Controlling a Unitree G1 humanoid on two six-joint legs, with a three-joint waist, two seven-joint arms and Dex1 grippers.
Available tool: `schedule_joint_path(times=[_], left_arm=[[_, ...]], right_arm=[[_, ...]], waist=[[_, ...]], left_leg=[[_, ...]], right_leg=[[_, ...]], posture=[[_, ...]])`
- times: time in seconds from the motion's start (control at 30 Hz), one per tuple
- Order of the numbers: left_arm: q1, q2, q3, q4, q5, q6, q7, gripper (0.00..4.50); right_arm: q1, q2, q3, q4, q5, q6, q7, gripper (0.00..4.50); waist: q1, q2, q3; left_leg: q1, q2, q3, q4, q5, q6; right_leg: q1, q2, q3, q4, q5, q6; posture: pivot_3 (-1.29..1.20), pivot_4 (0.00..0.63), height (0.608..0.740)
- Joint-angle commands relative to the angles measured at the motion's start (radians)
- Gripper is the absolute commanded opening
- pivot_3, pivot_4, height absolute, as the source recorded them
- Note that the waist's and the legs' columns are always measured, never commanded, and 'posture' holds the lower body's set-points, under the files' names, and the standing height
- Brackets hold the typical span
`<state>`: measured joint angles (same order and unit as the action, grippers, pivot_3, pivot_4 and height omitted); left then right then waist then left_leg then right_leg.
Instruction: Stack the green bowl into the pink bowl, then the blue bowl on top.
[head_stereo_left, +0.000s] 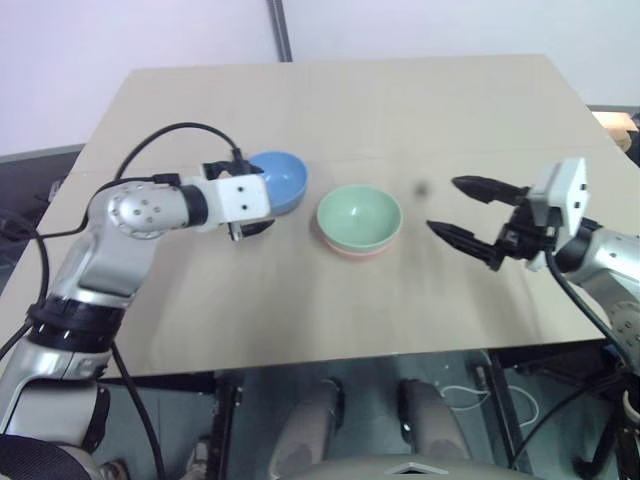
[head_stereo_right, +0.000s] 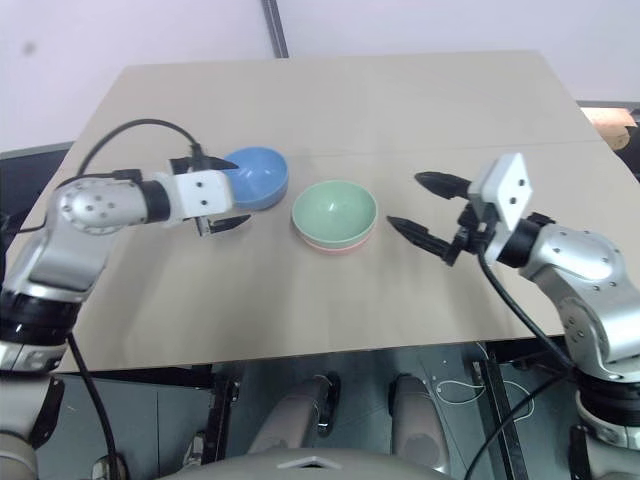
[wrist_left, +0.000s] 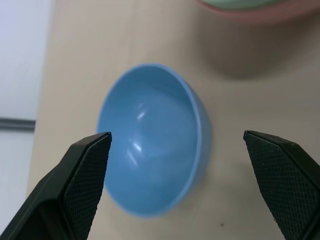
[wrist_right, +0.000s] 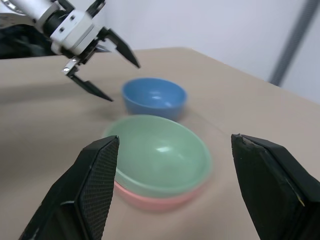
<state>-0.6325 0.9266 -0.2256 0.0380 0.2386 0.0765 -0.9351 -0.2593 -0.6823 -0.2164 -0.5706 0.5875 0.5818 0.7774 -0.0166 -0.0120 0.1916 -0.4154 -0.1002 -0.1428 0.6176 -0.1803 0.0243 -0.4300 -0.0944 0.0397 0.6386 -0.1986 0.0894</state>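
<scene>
Three bowls are sitting on the tan table: the green bowl is nesting inside the pink bowl near the middle, and the blue bowl is lying alone just to their left. The left gripper is hanging with fingers spread wide at the blue bowl's left edge, gripping nothing. Right of the stack, the right gripper is hovering apart from it, fingers wide and empty.

No readable text, labels or numbers anywhere.

Pink bowl mostly hidden under green bowl.
</scene>
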Motion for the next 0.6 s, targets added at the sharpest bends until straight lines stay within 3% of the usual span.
schedule_joint_path(times=[0.03,0.2,0.5,0.53,0.6], left_arm=[[-0.081,-0.038,-0.074,0.105,0.13,-0.025,0.039,4.5],[-0.14,-0.123,-0.167,0.228,0.263,-0.05,0.099,4.5],[-0.133,-0.149,-0.16,0.226,0.262,-0.077,0.053,0.38],[-0.132,-0.147,-0.15,0.217,0.254,-0.078,0.052,0.02],[-0.125,-0.136,-0.134,0.19,0.23,-0.087,0.028,0.02]], right_arm=[[0.023,-0.029,-0.059,-0.039,0.012,-0.025,-0.007,3.88],[0.044,-0.047,-0.078,-0.047,0.008,-0.025,-0.029,3.88],[0.077,-0.097,-0.105,-0.053,0.002,-0.023,-0.037,3.92],[0.083,-0.099,-0.109,-0.057,0.006,-0.022,-0.038,3.92],[0.09,-0.1,-0.116,-0.06,0.011,-0.02,-0.04,3.92]], waist=[[0.001,0.0,0.0],[0.003,0.0,0.0],[0.004,-0.001,0.0],[0.003,-0.001,0.0],[0.003,-0.001,0.0]], left_leg=[[0.0,0.0,0.0,0.0,0.0,0.0],[0.0,0.0,0.0,0.001,0.0,0.0],[0.0,0.0,0.0,0.002,0.0,0.0],[-0.001,0.0,-0.001,0.002,0.0,0.0],[-0.001,0.0,-0.001,0.001,0.0,0.0]], right_leg=[[0.0,0.0,0.0,0.0,0.0,0.001],[0.0,0.0,0.0,0.0,-0.001,0.002],[0.0,0.0,0.0,0.0,-0.001,0.002],[0.0,0.0,0.0,0.0,-0.001,0.002],[0.0,0.0,0.0,0.001,-0.001,0.002]], posture=[[0.0,0.15,0.74],[0.0,0.15,0.74],[0.0,0.15,0.74],[0.0,0.15,0.74],[0.0,0.15,0.74]])
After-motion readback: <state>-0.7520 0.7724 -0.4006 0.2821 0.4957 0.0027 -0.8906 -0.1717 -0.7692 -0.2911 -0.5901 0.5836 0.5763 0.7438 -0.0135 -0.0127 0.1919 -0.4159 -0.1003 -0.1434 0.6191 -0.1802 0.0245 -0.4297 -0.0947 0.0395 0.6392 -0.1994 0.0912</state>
